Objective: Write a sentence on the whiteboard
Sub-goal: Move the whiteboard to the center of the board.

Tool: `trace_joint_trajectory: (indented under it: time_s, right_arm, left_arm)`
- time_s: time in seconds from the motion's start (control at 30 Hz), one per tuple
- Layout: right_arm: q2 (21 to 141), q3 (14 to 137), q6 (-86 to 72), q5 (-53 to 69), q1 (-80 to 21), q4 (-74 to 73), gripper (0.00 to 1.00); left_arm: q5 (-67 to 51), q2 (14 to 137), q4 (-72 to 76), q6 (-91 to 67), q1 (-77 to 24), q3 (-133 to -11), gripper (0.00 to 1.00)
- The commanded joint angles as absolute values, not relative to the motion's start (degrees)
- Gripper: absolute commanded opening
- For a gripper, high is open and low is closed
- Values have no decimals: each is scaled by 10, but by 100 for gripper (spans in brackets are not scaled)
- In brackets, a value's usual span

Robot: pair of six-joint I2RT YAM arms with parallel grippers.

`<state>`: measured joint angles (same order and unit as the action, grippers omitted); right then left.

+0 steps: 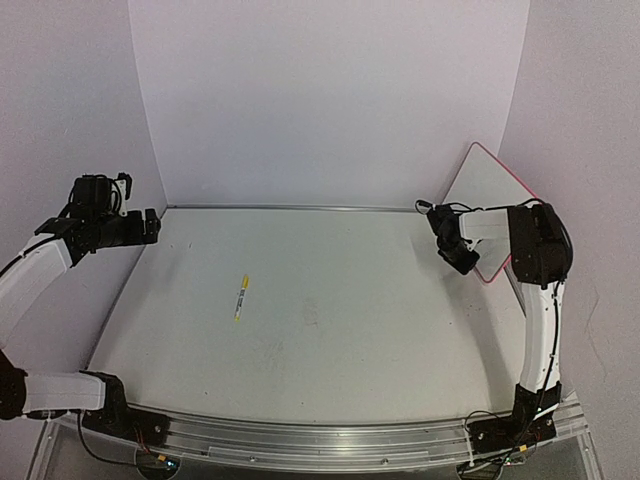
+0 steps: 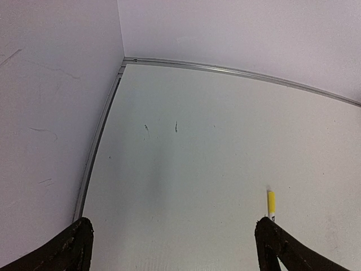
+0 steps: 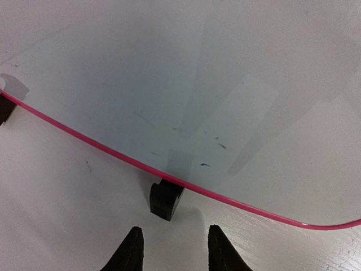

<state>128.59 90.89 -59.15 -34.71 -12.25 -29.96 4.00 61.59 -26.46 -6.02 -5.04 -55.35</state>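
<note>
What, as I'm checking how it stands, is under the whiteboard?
A black foot and a second foot sit under the pink edge of the whiteboard, on the table. Anything behind the board is covered.

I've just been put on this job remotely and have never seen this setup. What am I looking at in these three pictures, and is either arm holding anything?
Two robot arms are bolted at the table's near edge. The overhead picture looks down from behind them. The other two come from wrist cameras, each showing its own fingers at the bottom. A yellow marker lies loose on the table. The whiteboard stands by the right wall on black feet. The left gripper is wide open; the right gripper, open, faces the whiteboard's lower edge. Neither holds anything. No writing is legible.
</note>
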Motion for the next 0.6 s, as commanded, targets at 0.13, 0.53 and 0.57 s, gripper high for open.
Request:
trace_joint_trajectory:
  time_s: [0.13, 0.53, 0.57]
  right_arm:
    - [1312, 934, -587, -362, -110, -317, 30]
    - [1322, 937, -588, -354, -98, -317, 16]
    - [1322, 936, -589, -353, -97, -317, 15]
  left_arm:
    - [26, 624, -244, -65, -48, -555, 99]
    - [27, 631, -244, -63, -48, -554, 99]
    - [27, 631, -245, -62, -48, -554, 99]
